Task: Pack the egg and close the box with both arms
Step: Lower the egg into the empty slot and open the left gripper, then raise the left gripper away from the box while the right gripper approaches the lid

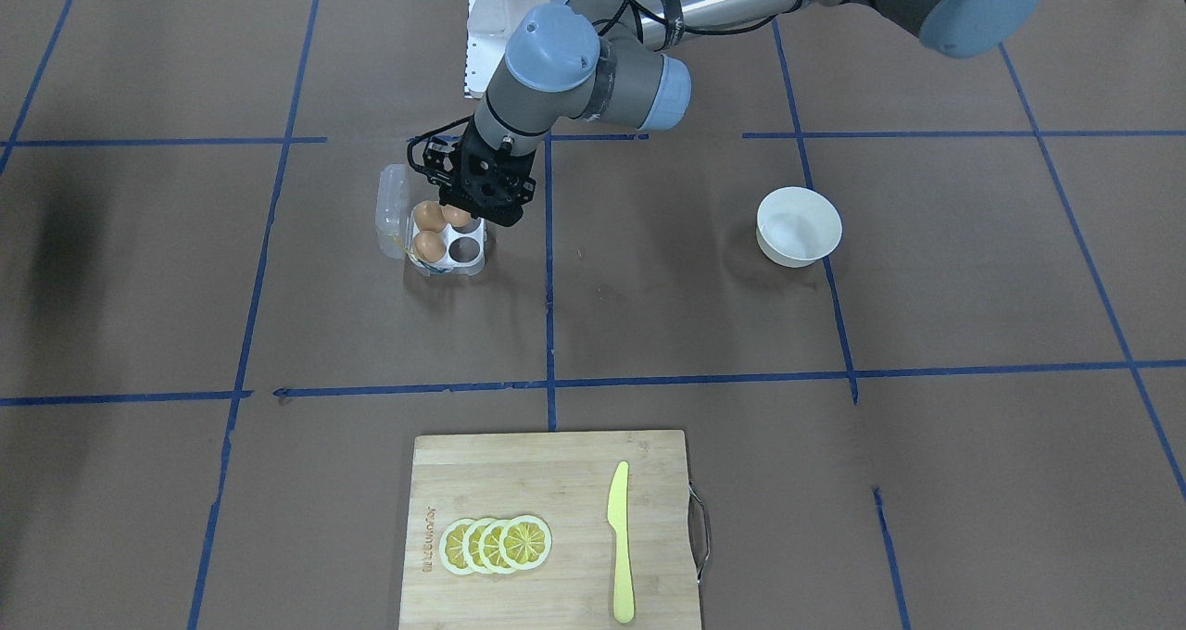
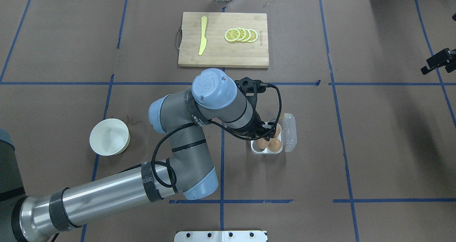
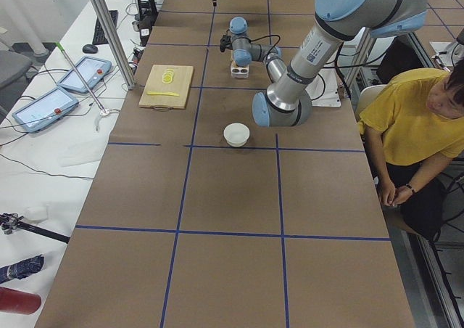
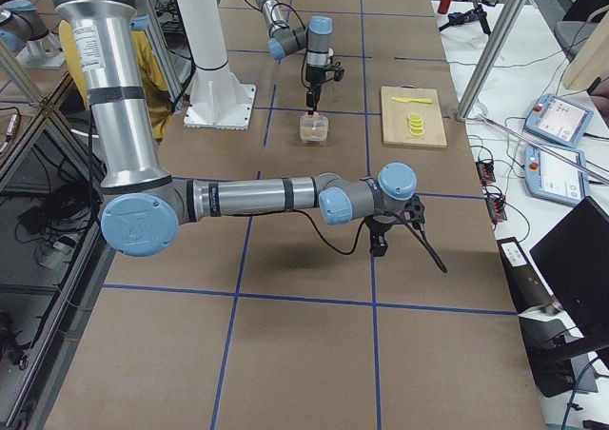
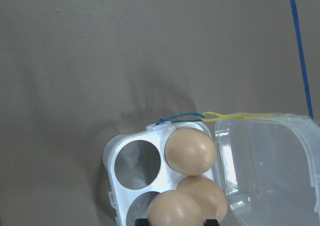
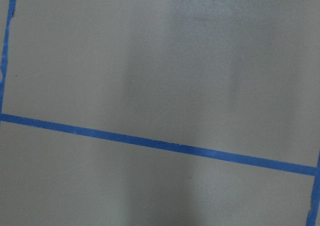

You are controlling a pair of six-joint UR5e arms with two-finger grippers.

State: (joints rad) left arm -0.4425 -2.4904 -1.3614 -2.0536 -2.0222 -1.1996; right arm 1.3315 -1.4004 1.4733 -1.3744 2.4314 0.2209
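The clear box (image 1: 468, 258) stands open on the brown table, its lid (image 1: 391, 208) hinged back on the side away from the arm. Two light-brown eggs (image 1: 429, 245) sit in the cells beside the lid. My left gripper (image 1: 463, 213) hangs at a slant over the box, shut on the third egg (image 5: 175, 208), held low over an empty cell. One more cell (image 5: 137, 158) is empty. From overhead the wrist hides most of the gripper (image 2: 263, 137). My right gripper (image 2: 438, 62) hovers far off at the table's right edge; it is open.
A white bowl (image 1: 799, 227) sits on the left arm's side of the table. A wooden cutting board (image 1: 547, 463) at the far edge carries lemon slices (image 1: 496, 545) and a yellow knife (image 1: 619, 542). A person in yellow (image 3: 413, 117) sits beside the table.
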